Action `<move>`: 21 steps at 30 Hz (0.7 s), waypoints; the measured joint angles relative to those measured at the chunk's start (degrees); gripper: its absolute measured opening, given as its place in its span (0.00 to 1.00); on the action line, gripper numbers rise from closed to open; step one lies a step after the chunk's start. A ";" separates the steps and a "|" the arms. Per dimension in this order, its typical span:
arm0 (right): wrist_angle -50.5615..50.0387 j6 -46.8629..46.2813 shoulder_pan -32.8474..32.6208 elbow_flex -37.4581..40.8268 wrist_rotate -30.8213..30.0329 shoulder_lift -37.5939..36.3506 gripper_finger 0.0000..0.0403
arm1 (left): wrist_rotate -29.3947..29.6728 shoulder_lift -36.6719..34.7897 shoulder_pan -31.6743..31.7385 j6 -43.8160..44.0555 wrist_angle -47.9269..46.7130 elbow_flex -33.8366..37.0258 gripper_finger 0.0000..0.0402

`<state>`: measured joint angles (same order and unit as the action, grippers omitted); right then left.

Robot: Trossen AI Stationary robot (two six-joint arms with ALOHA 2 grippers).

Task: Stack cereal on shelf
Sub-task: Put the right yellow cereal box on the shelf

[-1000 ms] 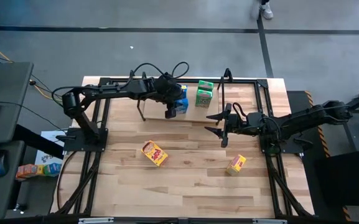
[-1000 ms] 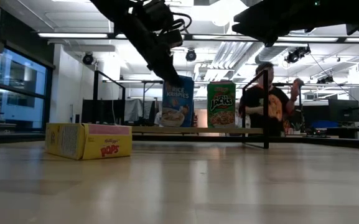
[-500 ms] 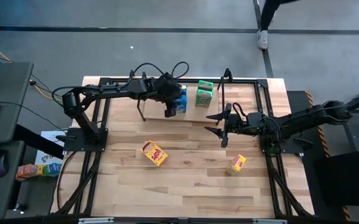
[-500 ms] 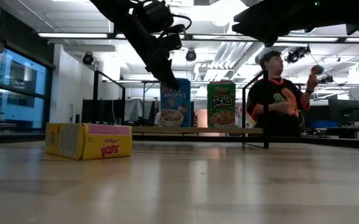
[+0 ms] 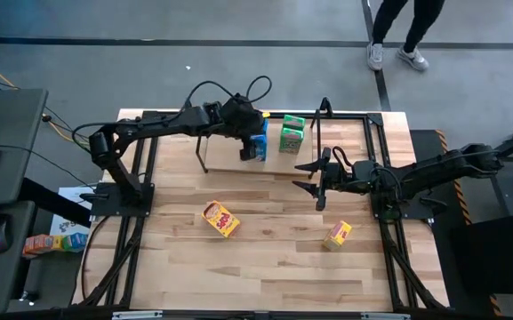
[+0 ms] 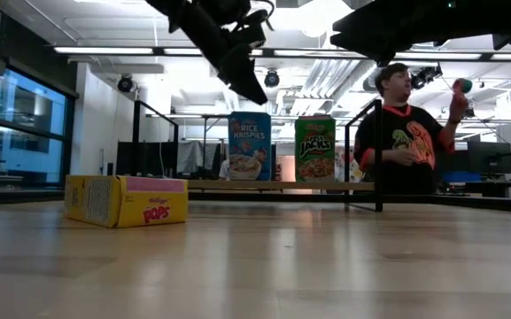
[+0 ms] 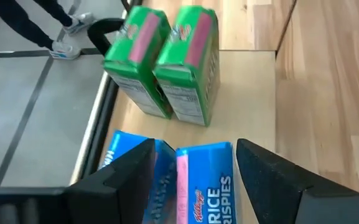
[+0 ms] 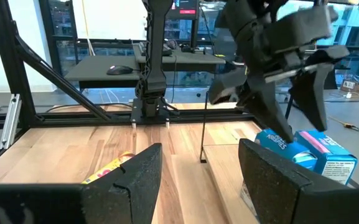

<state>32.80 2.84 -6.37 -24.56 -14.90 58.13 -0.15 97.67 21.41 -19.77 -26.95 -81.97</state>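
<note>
Two blue cereal boxes (image 7: 207,186) stand upright on the shelf's wooden board (image 7: 254,93), with two green boxes (image 7: 188,62) upright beside them. In the low view the blue box (image 6: 249,146) and the green box (image 6: 315,149) stand side by side on the board (image 6: 282,185). My left gripper (image 7: 195,146) is open and empty just above the blue boxes, clear of their tops in the low view (image 6: 257,93). My right gripper (image 5: 308,180) is open and empty above the table's right middle. One yellow box lies on the table, and another stands upright at the right.
Thin black shelf uprights (image 5: 204,163) (image 5: 320,111) stand around the board. The larger black frame (image 5: 140,160) edges the table. The near yellow box (image 6: 125,200) lies on its side. A person (image 6: 401,142) stands beyond the table's far edge.
My left gripper has risen from the top of the blue box and drawn a little toward the far edge. The blue box stays upright on the shelf. The person behind the table has walked toward the right.
</note>
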 joint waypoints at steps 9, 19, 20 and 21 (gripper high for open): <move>0.00 0.16 0.02 -0.01 0.00 0.00 0.51 | 4.14 -1.51 -0.35 1.05 -7.95 -8.03 0.54; -0.02 0.61 0.02 -0.02 -0.13 0.00 0.51 | 4.51 -13.91 -2.48 13.35 -7.87 -5.10 0.54; 0.00 0.63 0.02 -0.02 -0.19 0.00 0.51 | 4.51 -15.82 -3.04 14.08 -6.21 -3.21 0.54; 0.02 0.66 0.02 -0.02 -0.21 0.00 0.51 | 4.51 -18.04 -3.62 14.92 -4.57 -0.83 0.54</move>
<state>32.82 3.50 -6.35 -24.58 -15.11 58.13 4.36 79.63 17.79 -4.85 -31.52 -82.81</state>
